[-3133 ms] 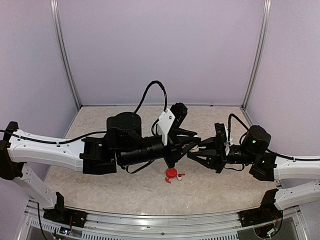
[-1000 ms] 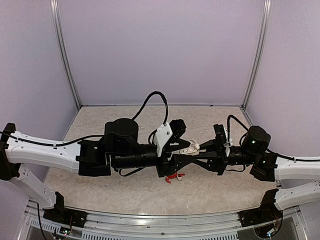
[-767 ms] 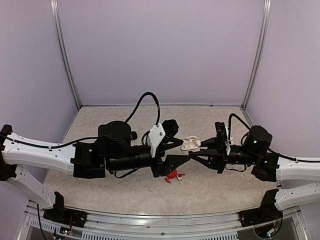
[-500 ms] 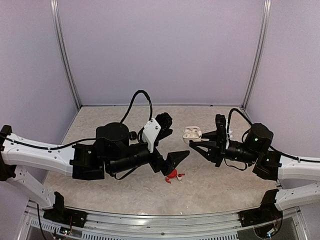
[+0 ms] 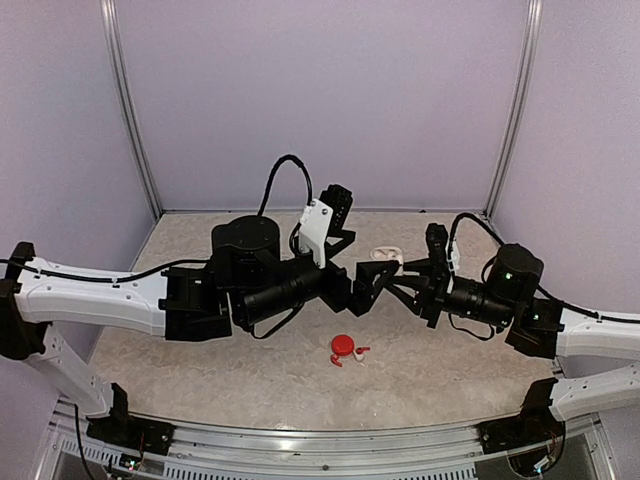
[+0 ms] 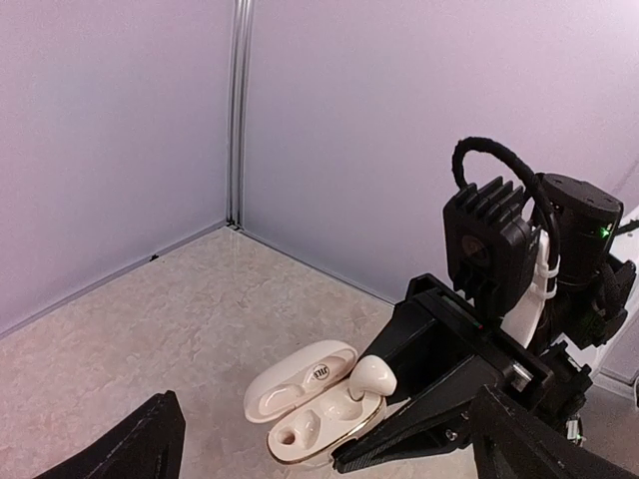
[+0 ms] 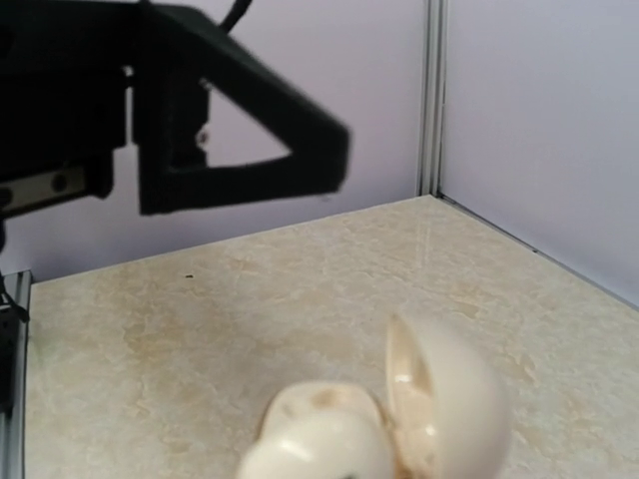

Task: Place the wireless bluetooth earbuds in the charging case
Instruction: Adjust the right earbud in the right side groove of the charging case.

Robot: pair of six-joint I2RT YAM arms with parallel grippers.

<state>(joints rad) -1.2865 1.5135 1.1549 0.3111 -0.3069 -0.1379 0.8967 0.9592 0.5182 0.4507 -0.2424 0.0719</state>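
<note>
My right gripper [image 5: 396, 274] is shut on a white charging case [image 5: 384, 256] and holds it above the table with its lid open. In the left wrist view the case [image 6: 300, 424] shows one white earbud [image 6: 372, 376] sitting high in its right socket, while the left socket is bare. The right wrist view has the case's lid [image 7: 454, 399] and the earbud [image 7: 315, 449] blurred at the bottom edge. My left gripper [image 5: 360, 266] stands open just left of the case, touching nothing. Its fingers [image 6: 150, 449] frame the case.
A small red rounded case [image 5: 343, 346] lies on the table near the front, with a tiny white bud [image 5: 361, 352] beside it. Lilac walls enclose the beige table [image 5: 200, 370] at the back and sides. Both arms meet over the table's middle.
My left gripper has opened and drawn back from the case, leaving the white earbud in it. My right gripper has carried the case a little toward the back.
</note>
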